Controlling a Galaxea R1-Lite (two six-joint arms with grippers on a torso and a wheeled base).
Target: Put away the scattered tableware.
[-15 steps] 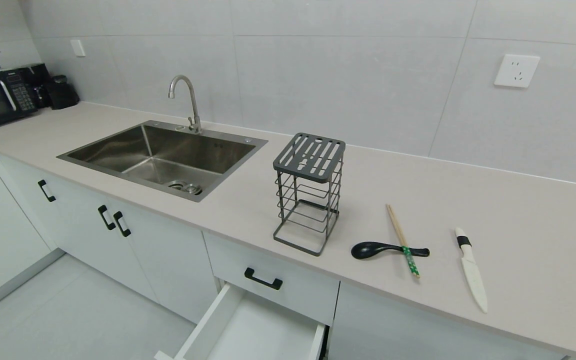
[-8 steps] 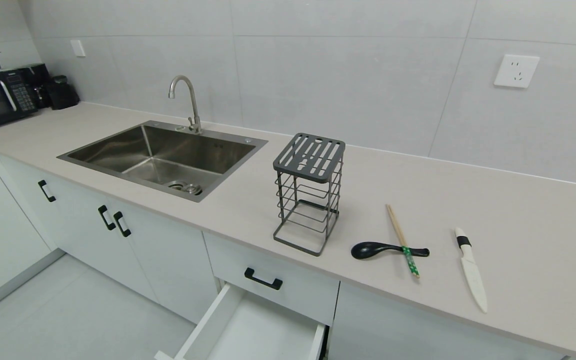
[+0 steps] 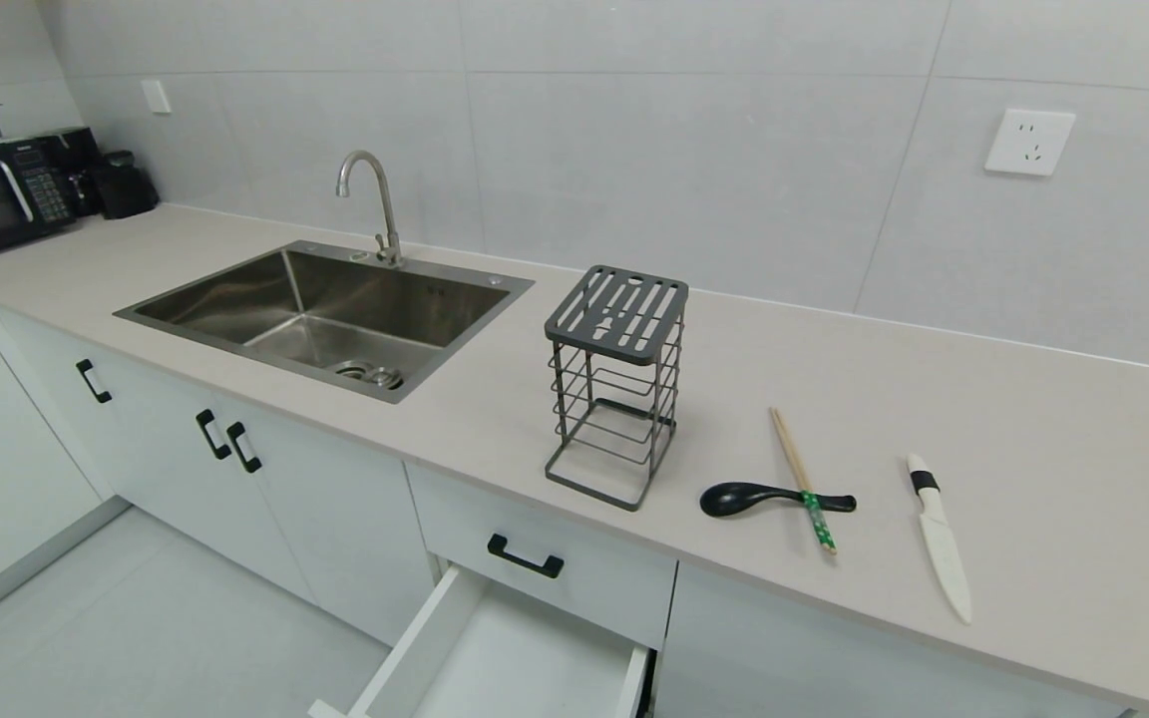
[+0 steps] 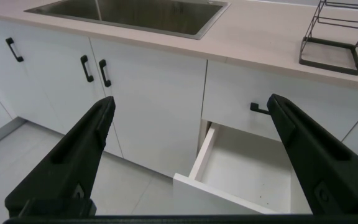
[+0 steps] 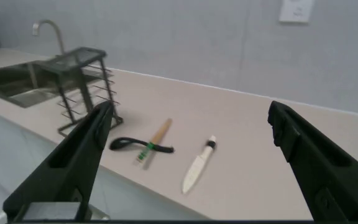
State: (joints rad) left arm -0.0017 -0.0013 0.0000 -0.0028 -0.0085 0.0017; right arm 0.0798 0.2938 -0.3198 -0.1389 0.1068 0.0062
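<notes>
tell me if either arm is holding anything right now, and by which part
Nothing is held. The left end effector and right end effector are both open and empty; the spoon, chopsticks and knife lie on the counter.

black spoon flat, handle under chopsticks | white knife flat, apart | wire rack upright

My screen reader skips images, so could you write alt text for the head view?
On a pale counter lie a black spoon, chopsticks crossing its handle, and a white knife to their right, all right of an upright wire rack. A steel sink with a faucet sits left of the rack, and a drawer stands open below.
</notes>
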